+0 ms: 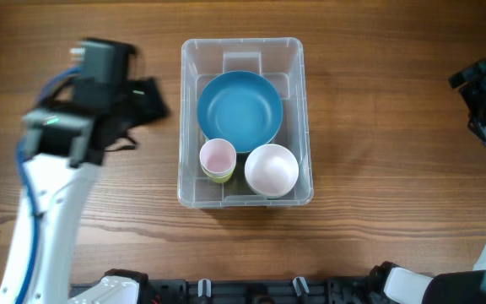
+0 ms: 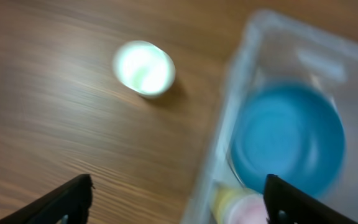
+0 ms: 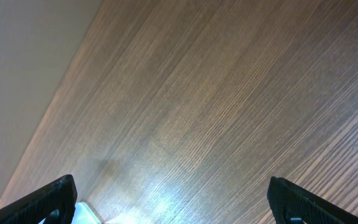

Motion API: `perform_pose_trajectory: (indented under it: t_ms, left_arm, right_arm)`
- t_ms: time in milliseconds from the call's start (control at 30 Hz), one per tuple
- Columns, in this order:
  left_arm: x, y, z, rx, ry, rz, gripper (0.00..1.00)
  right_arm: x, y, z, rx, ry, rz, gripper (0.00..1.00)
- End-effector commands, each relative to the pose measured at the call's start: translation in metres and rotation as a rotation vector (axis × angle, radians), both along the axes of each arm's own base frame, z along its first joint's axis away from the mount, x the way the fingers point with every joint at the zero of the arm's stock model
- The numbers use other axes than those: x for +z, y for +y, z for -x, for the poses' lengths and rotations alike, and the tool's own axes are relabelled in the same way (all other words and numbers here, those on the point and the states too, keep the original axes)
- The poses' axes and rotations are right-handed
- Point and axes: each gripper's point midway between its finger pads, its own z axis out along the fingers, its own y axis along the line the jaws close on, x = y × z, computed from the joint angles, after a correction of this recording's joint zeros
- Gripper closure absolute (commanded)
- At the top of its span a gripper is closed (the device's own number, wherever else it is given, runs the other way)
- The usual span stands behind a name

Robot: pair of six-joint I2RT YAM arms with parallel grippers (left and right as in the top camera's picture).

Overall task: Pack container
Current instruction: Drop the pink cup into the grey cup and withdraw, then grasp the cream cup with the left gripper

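The clear plastic container (image 1: 188, 127) stands at the table's middle. It holds a blue bowl (image 1: 240, 108), a pink cup (image 1: 217, 156) nested in a yellow-green cup, and a white bowl (image 1: 271, 169). My left gripper (image 1: 150, 97) is open and empty, just left of the container. The left wrist view is blurred and shows the container's wall (image 2: 229, 93), the blue bowl (image 2: 288, 140), the pink cup (image 2: 247, 208) and a small pale green cup (image 2: 143, 68) standing on the table outside the container. My left gripper (image 2: 179, 186) hangs over the table beside the container there. The overhead view does not show this small cup. My right gripper (image 1: 472, 80) is open and empty at the far right.
The right wrist view shows only bare wood under the open right gripper (image 3: 173, 193) and a pale edge at the lower left (image 3: 86, 214). The arm bases sit along the table's front edge (image 1: 243, 291).
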Motion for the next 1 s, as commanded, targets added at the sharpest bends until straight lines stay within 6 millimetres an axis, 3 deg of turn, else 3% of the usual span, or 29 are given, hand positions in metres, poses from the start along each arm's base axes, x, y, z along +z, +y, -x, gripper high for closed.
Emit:
perform_pose_trajectory:
  t_ms: [0, 167, 300, 433, 567, 667, 700, 733, 867, 967]
  left_arm:
    - [-0.014, 0.067, -0.013, 0.205, 0.028, 0.037, 0.18]
    - [-0.055, 0.082, -0.05, 0.157, 0.092, 0.16, 0.3]
    - [-0.113, 0.081, -0.076, 0.129, 0.21, 0.175, 0.3]
    - [-0.174, 0.081, -0.084, 0.113, 0.351, 0.177, 0.34]
    - [-0.209, 0.082, -0.084, 0.119, 0.427, 0.185, 0.45]
    - [-0.217, 0.082, -0.086, 0.12, 0.436, 0.185, 0.62]
    - [-0.217, 0.082, -0.087, 0.117, 0.433, 0.184, 0.72]
    - [-0.216, 0.082, -0.087, 0.117, 0.432, 0.184, 0.91]
    - [-0.188, 0.081, -0.078, 0.116, 0.416, 0.183, 0.96]
    - [-0.139, 0.069, -0.065, 0.088, 0.352, 0.172, 0.96]
  right_arm:
    - [-0.001, 0.001, -0.001, -0.003, -0.002, -0.01, 0.0]
    - [-0.001, 0.001, -0.001, -0.003, -0.002, -0.01, 0.0]
    - [-0.001, 0.001, -0.001, -0.003, -0.002, -0.01, 0.0]
    - [-0.001, 0.001, -0.001, -0.003, -0.002, -0.01, 0.0]
    - [-0.001, 0.001, -0.001, -0.003, -0.002, -0.01, 0.0]
    - [-0.001, 0.001, -0.001, -0.003, -0.002, -0.01, 0.0]
    - [-0.001, 0.001, -0.001, -0.003, -0.002, -0.01, 0.0]
    - [-0.001, 0.001, -0.001, -0.003, -0.002, -0.01, 0.0]
    - [-0.001, 0.001, -0.001, -0.003, -0.002, -0.01, 0.0]
    - [-0.001, 0.001, -0.001, -0.003, -0.002, -0.01, 0.01]
